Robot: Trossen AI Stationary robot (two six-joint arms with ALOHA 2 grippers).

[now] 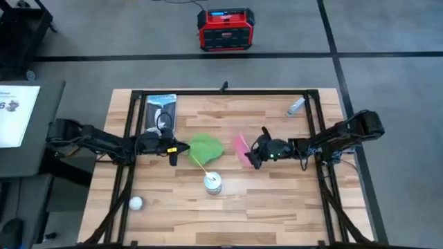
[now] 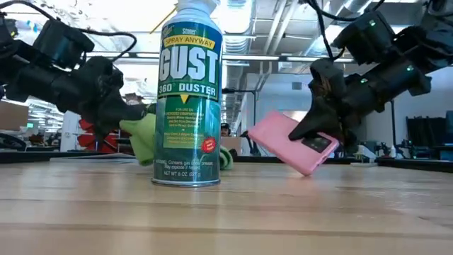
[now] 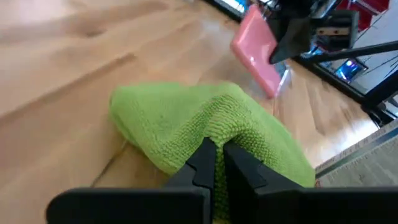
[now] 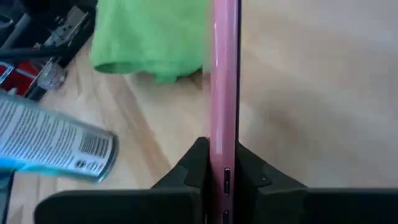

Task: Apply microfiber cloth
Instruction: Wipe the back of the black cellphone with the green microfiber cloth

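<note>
One microfiber cloth [image 1: 206, 147] (one phone [image 1: 241, 151]).

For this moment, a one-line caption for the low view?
Behind a duster can, left gripper pinches the green microfiber cloth while right gripper holds the pink phone tilted.

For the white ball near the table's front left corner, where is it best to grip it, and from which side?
Probably from straight above, the fingers closing across the widest part of the white ball. It is round, so no side is better, and it rests alone on the table, which leaves room around it. Both end effectors are busy now: left on the microfiber cloth, right on the phone.
</note>
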